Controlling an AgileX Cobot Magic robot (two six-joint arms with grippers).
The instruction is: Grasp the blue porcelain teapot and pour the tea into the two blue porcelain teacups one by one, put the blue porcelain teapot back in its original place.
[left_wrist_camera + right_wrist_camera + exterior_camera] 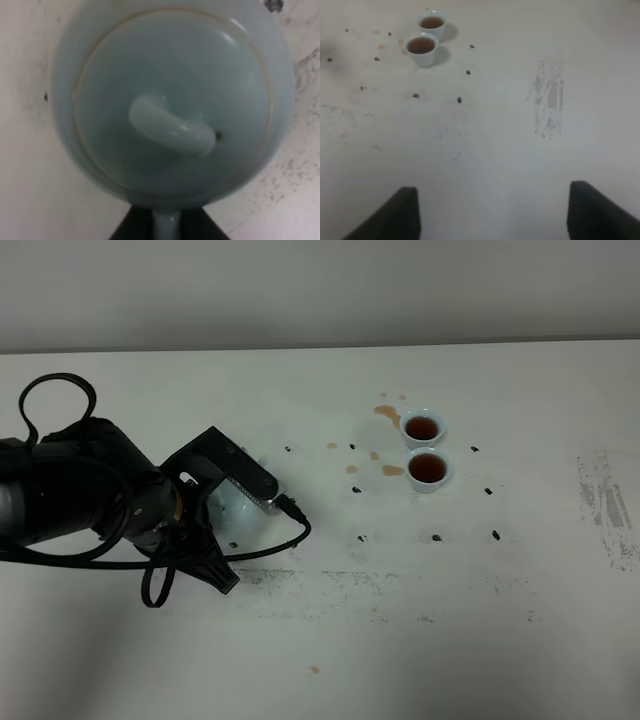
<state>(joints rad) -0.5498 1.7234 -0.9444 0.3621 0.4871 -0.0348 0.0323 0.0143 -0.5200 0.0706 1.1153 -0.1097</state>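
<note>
Nearest to me, the white worktop [420,660] carries scuffed grey patches and one small brown drip close to its front edge. A little further in, on the left, the left arm bends low over the blue porcelain teapot [170,105], hiding most of it from the high camera, where only a pale sliver of its belly peeks out under the wrist. The teapot is held above the worktop with its lid on, and the left wrist view looks straight down on the lid's knob. The left gripper [167,225] is clamped together on the teapot's handle, whose pale loop runs between the dark fingers at the frame's edge. The right gripper [492,212] hangs above bare worktop on the right side, its two dark fingers spread well apart and holding nothing. Further back and right of centre stand the two blue porcelain teacups [428,469], upright and just beside each other, one behind the other, both filled with brown tea. Brown tea splashes [387,413] mark the worktop to their left, and small dark specks are scattered around them.
</note>
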